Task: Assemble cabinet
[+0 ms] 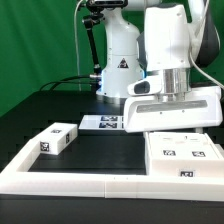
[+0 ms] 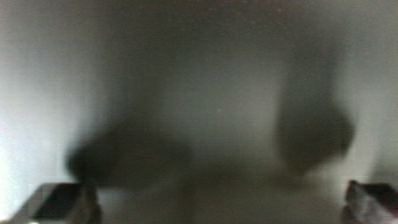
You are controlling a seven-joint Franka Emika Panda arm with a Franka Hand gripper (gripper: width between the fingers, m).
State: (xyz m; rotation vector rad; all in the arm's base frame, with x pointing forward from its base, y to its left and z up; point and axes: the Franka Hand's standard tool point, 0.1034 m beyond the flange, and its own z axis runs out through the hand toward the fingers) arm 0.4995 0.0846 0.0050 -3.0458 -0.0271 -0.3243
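The cabinet's large white box [image 1: 185,157], with tags on top and front, lies at the exterior view's right. My gripper [image 1: 172,128] reaches down behind it, and its fingertips are hidden there. A smaller white cabinet block [image 1: 57,138] with tags lies apart at the exterior view's left. In the wrist view my gripper [image 2: 210,206] is open. Its fingertips [image 2: 64,202] stand wide apart at the frame's edges. A blurred white surface [image 2: 205,90], very close, fills the space between them. I cannot tell if the fingers touch it.
The marker board [image 1: 105,123] lies flat at the back centre, by the robot's base [image 1: 120,75]. A long low white border rail [image 1: 80,180] runs along the front and up the exterior view's left. The table is black, with a green backdrop behind.
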